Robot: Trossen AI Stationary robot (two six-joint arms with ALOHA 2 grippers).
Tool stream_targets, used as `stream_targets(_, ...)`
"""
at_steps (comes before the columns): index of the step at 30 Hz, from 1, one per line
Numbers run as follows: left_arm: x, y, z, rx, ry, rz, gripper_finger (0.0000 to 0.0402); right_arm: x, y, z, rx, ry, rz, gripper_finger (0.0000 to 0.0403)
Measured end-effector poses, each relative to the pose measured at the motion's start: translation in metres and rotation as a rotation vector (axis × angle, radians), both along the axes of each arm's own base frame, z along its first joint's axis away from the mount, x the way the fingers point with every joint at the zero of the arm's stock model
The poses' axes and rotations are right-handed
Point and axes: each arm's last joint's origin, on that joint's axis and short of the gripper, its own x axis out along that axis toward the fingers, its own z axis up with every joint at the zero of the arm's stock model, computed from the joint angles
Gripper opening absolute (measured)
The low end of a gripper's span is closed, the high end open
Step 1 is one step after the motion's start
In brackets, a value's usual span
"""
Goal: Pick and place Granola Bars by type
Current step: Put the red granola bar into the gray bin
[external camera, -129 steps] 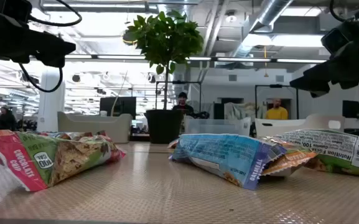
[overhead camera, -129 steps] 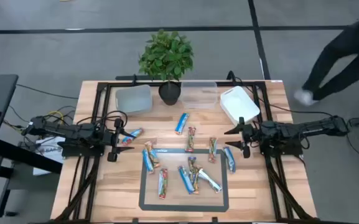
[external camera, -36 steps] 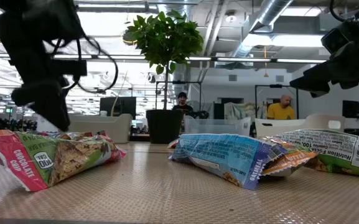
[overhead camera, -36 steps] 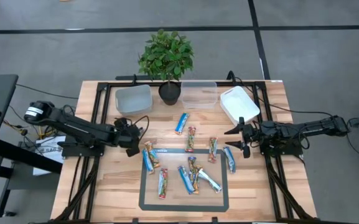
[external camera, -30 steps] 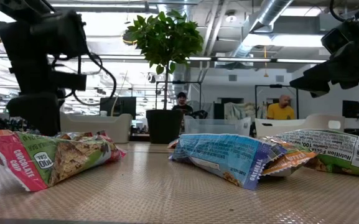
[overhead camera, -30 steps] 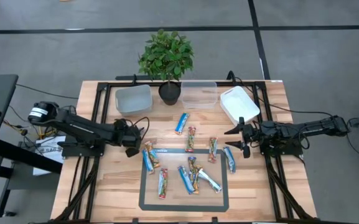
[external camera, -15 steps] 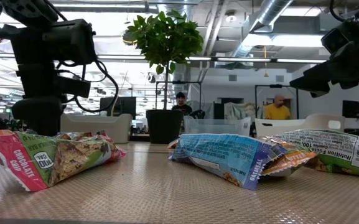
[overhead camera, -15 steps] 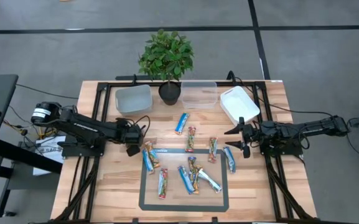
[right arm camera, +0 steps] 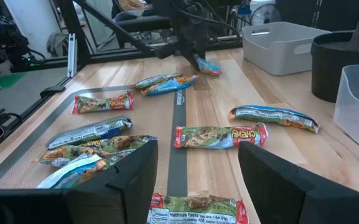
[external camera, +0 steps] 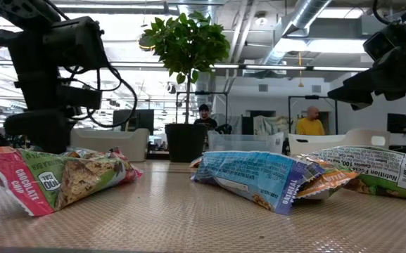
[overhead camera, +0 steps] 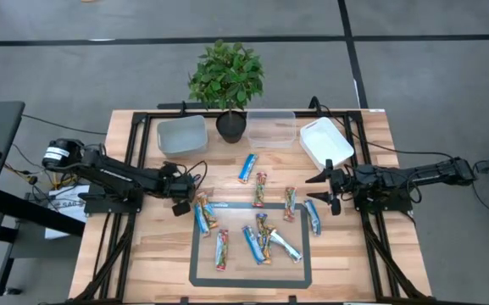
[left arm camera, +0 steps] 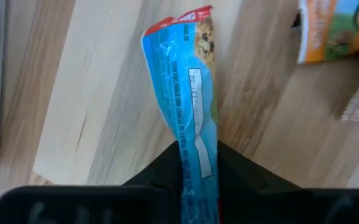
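Note:
Several granola bars lie on and around the dark-outlined mat [overhead camera: 195, 254] at the table's middle; some are blue and white, others red, green and tan. One blue bar with a red end [left arm camera: 188, 81] lies on the bare wood left of the mat. My left gripper [left arm camera: 198, 158] is down on it and shut on it, and it also shows in the high view [overhead camera: 181, 200]. My right gripper [overhead camera: 325, 191] hovers open over the table's right side, with nothing between its fingers [right arm camera: 135, 180]. My left gripper pinches the blue bar near its middle [left arm camera: 198, 149] between the two fingers, which lie across the bar and come from above, pointing down. The wrapper is squeezed narrow there. The bar's red far end [left arm camera: 195, 18] lies on the wood.
At the back stand a grey tub [overhead camera: 181, 134], a potted plant [overhead camera: 227, 80], a clear tub [overhead camera: 271, 129] and a white tub [overhead camera: 325, 140]. A blue bar [overhead camera: 247, 168] lies behind the mat. People show in the room beyond the table.
My left gripper has come down onto the blue bar left of the mat, and its arm has straightened up over it. The bars on the mat and my right arm have kept still.

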Motion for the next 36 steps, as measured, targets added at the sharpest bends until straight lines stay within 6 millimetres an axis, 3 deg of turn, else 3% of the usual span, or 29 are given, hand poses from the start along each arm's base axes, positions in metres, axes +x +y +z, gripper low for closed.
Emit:
stream_targets(11,0.022,0.001,0.043,0.061,-0.443,-0.073,0.0041,0.000,0.000,0.000,0.000,0.000,0.000,0.0219)
stream_targets(19,0.018,0.029,0.079,0.339,-0.622,0.023,0.0041,0.000,0.000,0.000,0.000,0.000,0.000,0.0219)
stream_targets(27,-0.007,0.069,0.100,0.608,-0.540,0.201,0.0041,0.000,0.000,0.000,0.000,0.000,0.000,0.0219)
stream_targets(36,-0.029,0.102,0.076,0.525,-0.288,0.359,0.0041,0.000,0.000,0.000,0.000,0.000,0.000,0.0219)
